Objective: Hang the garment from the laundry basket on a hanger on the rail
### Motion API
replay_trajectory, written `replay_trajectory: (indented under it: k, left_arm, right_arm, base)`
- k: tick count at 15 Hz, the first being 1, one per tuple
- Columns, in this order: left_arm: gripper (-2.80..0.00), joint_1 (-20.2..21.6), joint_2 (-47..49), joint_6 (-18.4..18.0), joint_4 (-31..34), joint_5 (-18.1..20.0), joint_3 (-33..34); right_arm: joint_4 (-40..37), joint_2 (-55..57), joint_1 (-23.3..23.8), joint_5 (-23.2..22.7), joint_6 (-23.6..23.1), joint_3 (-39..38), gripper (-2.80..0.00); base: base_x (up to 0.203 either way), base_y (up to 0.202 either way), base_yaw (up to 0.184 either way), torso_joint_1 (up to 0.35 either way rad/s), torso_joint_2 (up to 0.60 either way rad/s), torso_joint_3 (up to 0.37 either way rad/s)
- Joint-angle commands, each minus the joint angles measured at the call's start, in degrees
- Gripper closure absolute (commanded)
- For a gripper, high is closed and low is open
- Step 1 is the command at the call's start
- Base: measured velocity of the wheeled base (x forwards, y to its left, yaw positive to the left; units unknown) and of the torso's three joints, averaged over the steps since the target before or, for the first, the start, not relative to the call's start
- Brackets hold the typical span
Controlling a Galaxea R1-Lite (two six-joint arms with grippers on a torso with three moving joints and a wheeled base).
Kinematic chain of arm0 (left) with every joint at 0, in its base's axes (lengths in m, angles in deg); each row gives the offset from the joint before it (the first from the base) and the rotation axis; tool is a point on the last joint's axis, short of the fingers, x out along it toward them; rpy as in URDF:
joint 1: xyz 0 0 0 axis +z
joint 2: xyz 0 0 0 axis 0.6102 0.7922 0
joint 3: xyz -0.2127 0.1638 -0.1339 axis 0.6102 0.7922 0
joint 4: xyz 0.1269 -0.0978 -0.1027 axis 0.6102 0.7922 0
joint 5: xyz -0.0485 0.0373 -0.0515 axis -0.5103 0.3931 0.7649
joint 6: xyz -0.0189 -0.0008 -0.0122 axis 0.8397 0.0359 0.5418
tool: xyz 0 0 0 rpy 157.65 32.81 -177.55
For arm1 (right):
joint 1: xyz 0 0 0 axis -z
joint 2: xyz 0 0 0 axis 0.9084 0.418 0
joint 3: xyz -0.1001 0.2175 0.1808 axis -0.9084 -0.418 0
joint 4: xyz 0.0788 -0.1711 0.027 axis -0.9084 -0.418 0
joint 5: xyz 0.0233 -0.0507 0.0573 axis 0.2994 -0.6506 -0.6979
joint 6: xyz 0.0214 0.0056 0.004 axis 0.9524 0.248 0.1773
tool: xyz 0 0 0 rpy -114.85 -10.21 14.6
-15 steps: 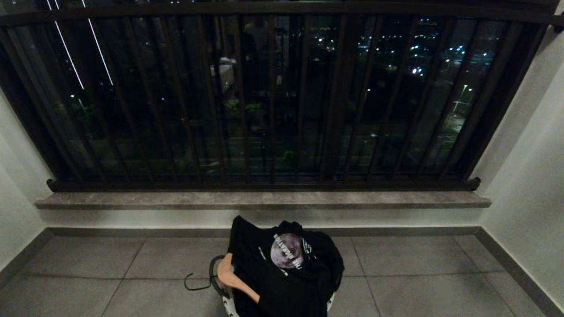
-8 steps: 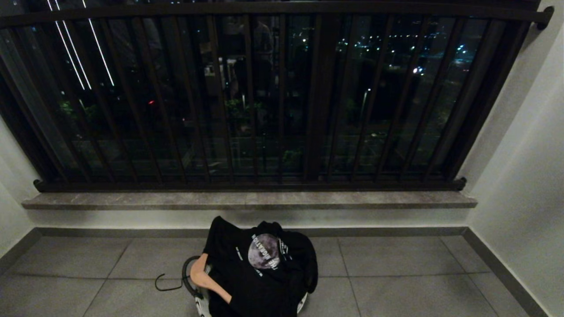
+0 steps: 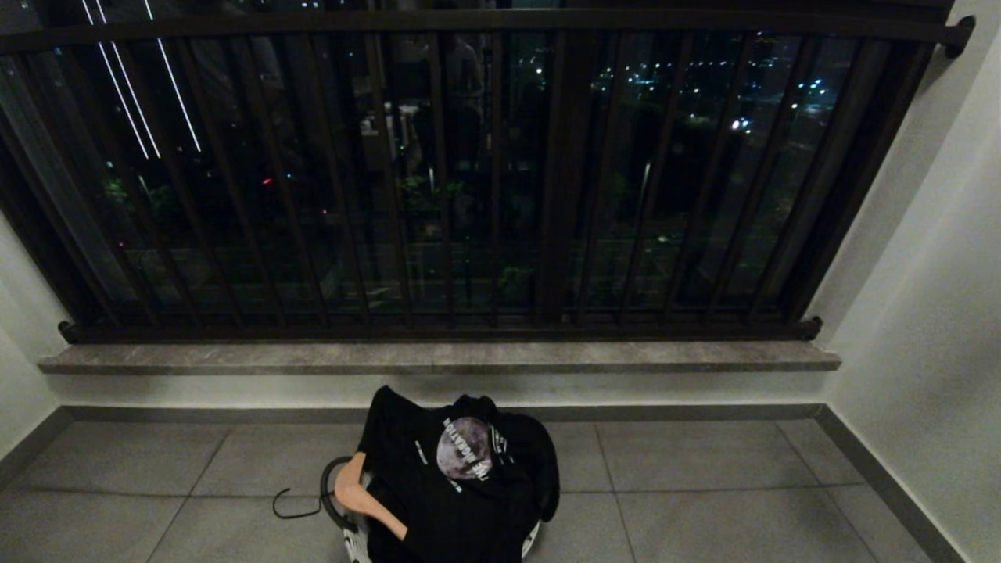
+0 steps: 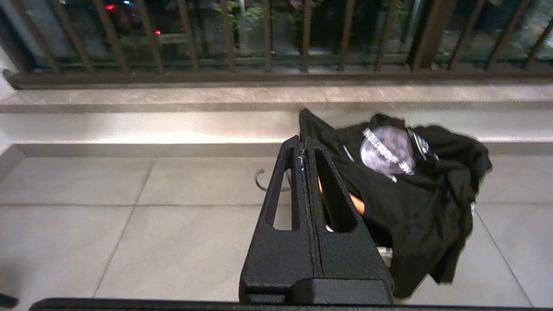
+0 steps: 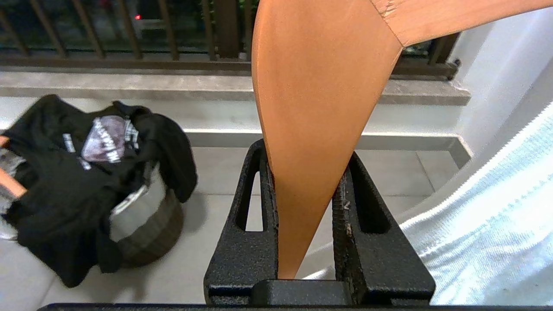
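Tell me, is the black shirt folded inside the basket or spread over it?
Spread over it. The black T-shirt drapes across the laundry basket, its moon print facing up and cloth hanging over the rim; a wooden hanger sticks out beneath it.

One laundry basket (image 3: 356, 547) stands on the floor at six o'clock. One black garment (image 3: 461, 485) is draped over it. Two wooden hangers appear: one hanger in the basket (image 3: 364, 500), and a second hanger (image 5: 311, 129) clamped in the right gripper (image 5: 304, 172). One pale blue cloth (image 5: 488, 224) hangs at four o'clock in the right wrist view.
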Motion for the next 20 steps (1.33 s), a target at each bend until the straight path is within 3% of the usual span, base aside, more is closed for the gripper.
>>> replay_trajectory:
  k: [1, 20]
  left_arm:
    - [0.0, -0.07, 0.05, 0.04, 0.03, -0.01, 0.09]
    - [0.0, -0.07, 0.05, -0.01, 0.03, -0.01, 0.09]
  right_arm:
    - [0.06, 0.09, 0.06, -0.09, -0.13, 0.02, 0.0]
    - [0.06, 0.09, 0.06, -0.52, -0.48, 0.02, 0.0]
  base:
    - [0.0, 0.0, 0.0, 0.075, -0.36, -0.296]
    - [0.0, 0.0, 0.0, 0.16, -0.49, -0.329]
